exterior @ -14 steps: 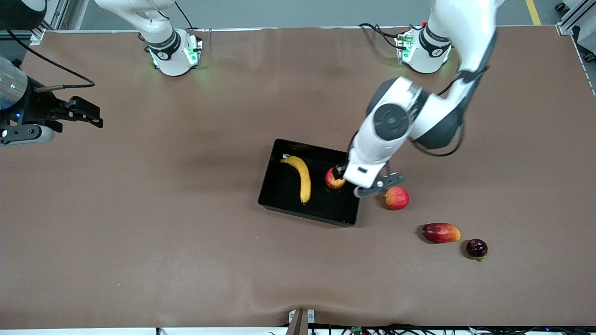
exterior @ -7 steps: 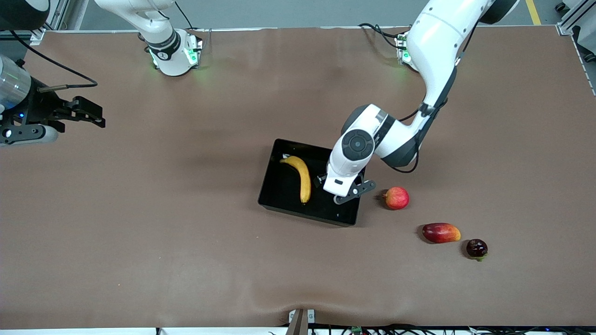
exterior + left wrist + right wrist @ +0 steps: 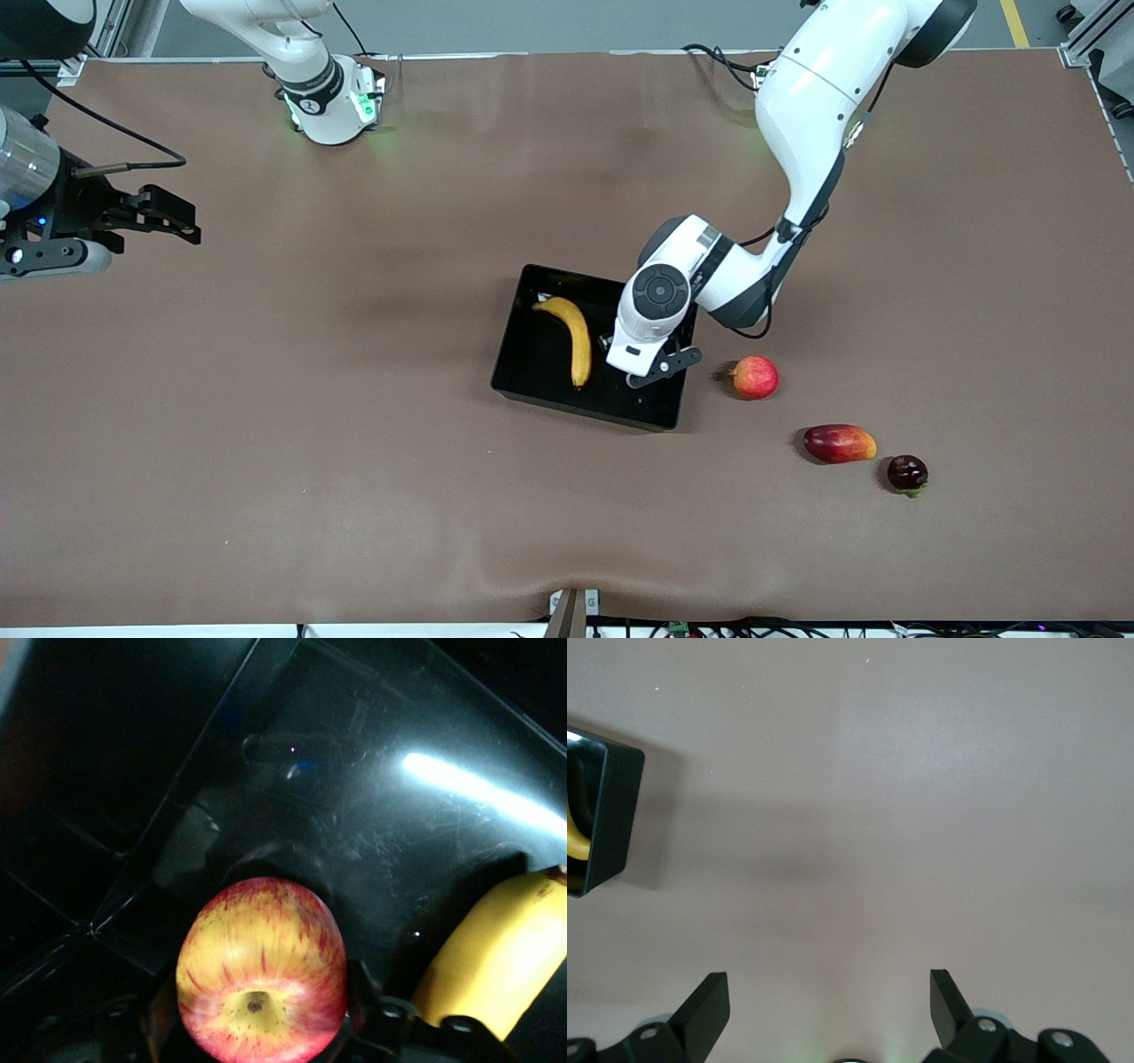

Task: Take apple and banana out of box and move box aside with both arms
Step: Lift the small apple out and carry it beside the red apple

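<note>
The black box (image 3: 532,354) lies mid-table with the yellow banana (image 3: 574,337) in it. My left gripper (image 3: 640,353) is down in the box at the end toward the left arm, and its hand hides the apple in the front view. In the left wrist view the red, yellow-streaked apple (image 3: 261,966) fills the gap of the left gripper (image 3: 261,1028), a dark finger against each side, above the box floor (image 3: 372,842) beside the banana (image 3: 505,966). My right gripper (image 3: 164,217) waits open over bare table at the right arm's end; the right gripper (image 3: 830,992) holds nothing.
On the table beside the box, toward the left arm's end, sits a round pinkish-red fruit (image 3: 755,377). Nearer the front camera lie a dark-red mango (image 3: 839,443) and a small dark fruit (image 3: 907,473). The box's corner (image 3: 616,815) shows in the right wrist view.
The left arm came down over the apple in the box and its hand now covers it; its fingers have drawn in on the apple. The right arm has barely moved.
</note>
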You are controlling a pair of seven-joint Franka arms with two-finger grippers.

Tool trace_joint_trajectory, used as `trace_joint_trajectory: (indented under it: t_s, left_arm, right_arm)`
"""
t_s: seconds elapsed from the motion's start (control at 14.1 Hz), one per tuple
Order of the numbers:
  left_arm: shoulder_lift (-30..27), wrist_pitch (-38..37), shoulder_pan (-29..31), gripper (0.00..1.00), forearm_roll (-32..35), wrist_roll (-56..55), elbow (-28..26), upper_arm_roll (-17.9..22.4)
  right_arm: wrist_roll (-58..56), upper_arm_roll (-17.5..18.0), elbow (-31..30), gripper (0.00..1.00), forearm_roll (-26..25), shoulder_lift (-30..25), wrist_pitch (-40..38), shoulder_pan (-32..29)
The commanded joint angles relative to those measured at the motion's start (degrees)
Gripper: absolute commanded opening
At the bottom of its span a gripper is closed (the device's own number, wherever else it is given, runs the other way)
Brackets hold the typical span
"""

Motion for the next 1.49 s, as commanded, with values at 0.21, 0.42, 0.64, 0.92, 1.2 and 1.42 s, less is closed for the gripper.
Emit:
trace_joint_trajectory:
  t_s: [0.21,0.42,0.64,0.92,1.2,1.42]
  left_arm:
    - [-8.75,-2.95,0.54,0.0,2.54,0.35,1.16,0.83]
    - [-15.88,-4.26,4.92,0.0,3.52,5.43,1.34,0.49]
    - [-20.98,-10.05,12.03,0.0,2.73,18.15,0.72,0.22]
    - [-23.8,-16.67,20.21,0.0,2.73,27.41,-3.56,0.22]
    - [-23.72,-14.3,24.78,0.0,4.04,28.65,-9.19,0.31]
    - [-23.55,-4.84,29.1,0.0,4.66,31.03,-17.7,0.31]
  right_arm:
    - [-0.31,-0.3,0.95,1.0,0.34,0.62,-0.02,0.07]
    - [-0.23,-0.21,0.86,1.0,0.34,0.62,-0.02,0.16]
    - [-0.14,-0.21,0.86,1.0,0.34,0.62,-0.03,0.42]
    - [-0.14,-0.21,0.86,1.0,0.43,0.71,0.06,0.51]
    - [-0.14,-0.21,0.86,1.0,0.43,0.79,0.06,0.43]
    - [-0.23,-0.21,0.86,1.0,0.43,0.79,0.06,0.6]
